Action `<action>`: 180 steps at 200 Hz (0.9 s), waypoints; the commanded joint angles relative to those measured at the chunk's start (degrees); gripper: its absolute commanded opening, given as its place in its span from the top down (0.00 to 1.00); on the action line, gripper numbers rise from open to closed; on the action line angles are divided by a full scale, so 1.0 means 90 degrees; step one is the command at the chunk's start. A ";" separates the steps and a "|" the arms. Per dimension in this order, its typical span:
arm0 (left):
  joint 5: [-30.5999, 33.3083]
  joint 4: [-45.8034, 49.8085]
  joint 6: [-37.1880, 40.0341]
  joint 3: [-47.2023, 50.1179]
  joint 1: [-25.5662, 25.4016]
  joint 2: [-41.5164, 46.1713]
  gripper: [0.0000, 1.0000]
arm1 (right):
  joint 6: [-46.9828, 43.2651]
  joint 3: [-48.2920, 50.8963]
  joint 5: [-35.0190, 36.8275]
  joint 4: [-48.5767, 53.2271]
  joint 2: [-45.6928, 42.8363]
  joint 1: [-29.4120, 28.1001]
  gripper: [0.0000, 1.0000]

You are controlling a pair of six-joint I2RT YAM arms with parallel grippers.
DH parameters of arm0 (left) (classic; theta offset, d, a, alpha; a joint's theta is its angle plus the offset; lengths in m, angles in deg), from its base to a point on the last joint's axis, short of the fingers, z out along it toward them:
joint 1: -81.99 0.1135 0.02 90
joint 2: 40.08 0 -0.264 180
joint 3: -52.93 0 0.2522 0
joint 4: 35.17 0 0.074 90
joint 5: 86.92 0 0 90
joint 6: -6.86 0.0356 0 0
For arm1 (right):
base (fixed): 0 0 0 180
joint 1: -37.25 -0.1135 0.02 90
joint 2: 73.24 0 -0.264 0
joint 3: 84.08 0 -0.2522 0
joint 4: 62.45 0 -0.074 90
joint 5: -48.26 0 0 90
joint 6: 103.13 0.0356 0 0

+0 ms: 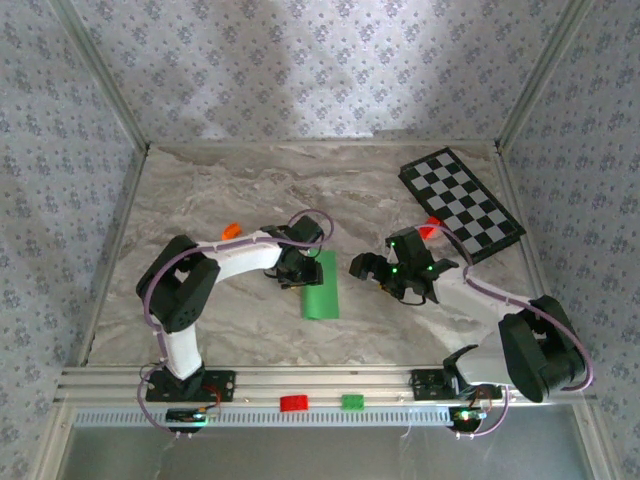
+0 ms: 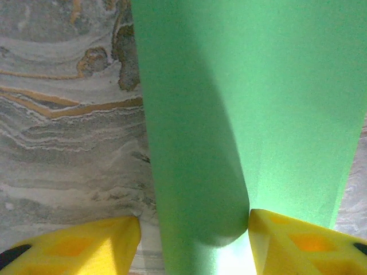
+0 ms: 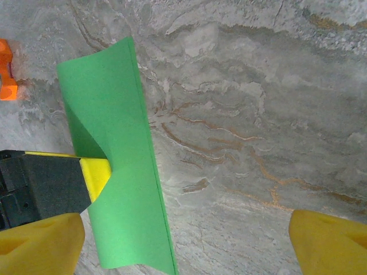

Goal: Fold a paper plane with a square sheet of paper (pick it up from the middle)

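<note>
Square sheet of paper (image 1: 321,290): doubled over, its fold curled. Left gripper (image 2: 195,229): jaws half-spread astride the curl, likely settling the crease. Right gripper (image 3: 183,252): spread wide, empty, standing by.

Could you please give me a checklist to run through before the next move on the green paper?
1. The square sheet of paper is folded over into a strip: ok.
2. The fold is pressed to a sharp crease: not ok, it bulges rounded.
3. The left hand straddles the fold, fingers apart: ok.
4. The right hand is open, empty and beside the paper: ok.
5. The loose edges are lined up: cannot tell.
</note>
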 commanded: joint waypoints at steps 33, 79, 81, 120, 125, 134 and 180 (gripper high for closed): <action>0.0029 -0.0445 -0.0061 0.0190 0.0019 -0.0611 0.43 | -0.0113 -0.0166 0.0124 0.0157 0.0027 -0.0066 0.05; 0.0041 -0.0536 -0.0002 0.0271 -0.0013 -0.0566 0.43 | -0.0133 -0.0309 0.0158 0.0209 0.0060 -0.0120 0.05; 0.0040 -0.0534 0.0006 0.0268 -0.0015 -0.0564 0.43 | -0.0139 -0.0306 0.0167 0.0208 0.0060 -0.0124 0.05; 0.0037 -0.0535 0.0056 0.0230 -0.0022 -0.0592 0.43 | -0.0068 -0.0228 0.0294 0.0156 0.0013 -0.0156 0.06; 0.0046 -0.0533 0.0060 0.0215 -0.0022 -0.0593 0.43 | -0.0068 -0.0229 0.0296 0.0167 0.0011 -0.0163 0.06; 0.0046 -0.0533 0.0074 0.0212 -0.0017 -0.0604 0.43 | -0.0083 -0.0222 0.0288 0.0180 0.0018 -0.0164 0.05; 0.0047 -0.0523 0.0069 0.0218 -0.0018 -0.0593 0.43 | -0.0093 -0.0184 0.0384 0.0202 -0.0069 -0.0154 0.05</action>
